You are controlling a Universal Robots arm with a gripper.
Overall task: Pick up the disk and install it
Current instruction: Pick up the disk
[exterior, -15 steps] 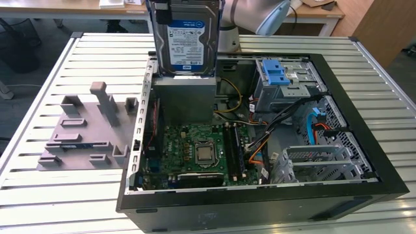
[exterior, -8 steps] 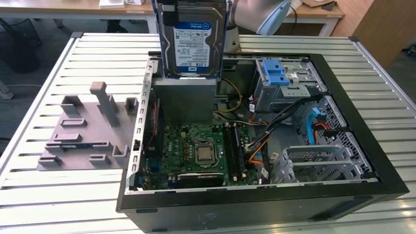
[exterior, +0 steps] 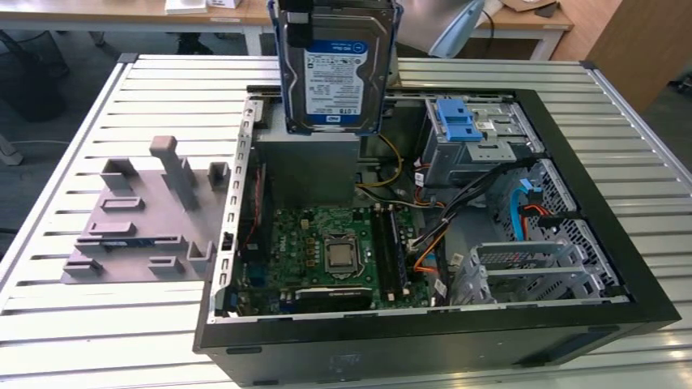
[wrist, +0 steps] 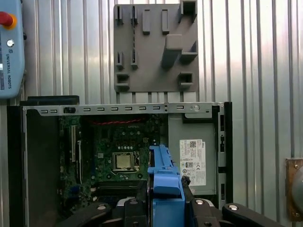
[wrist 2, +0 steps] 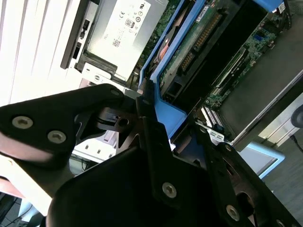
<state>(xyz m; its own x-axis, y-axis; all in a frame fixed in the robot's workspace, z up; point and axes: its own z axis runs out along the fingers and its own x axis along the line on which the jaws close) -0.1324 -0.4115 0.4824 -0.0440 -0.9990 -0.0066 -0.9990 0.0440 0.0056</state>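
Slatted metal bench carries open black PC case, mid-bench. Flat silver disk w/ blue plastic frame hangs upright over case's far end. Black gripper jaws are clamped on the frame edges. Prob. stiff, dense, shock-sensitive; hold by frame, not label.

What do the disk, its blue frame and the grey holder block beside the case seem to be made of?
Disk: metal, judging by its silvery, faintly shiny casing. Frame: plastic, smooth uniform blue with moulded ribs. Grey holder block: probably plastic, matt and even grey, though the look leaves it open.
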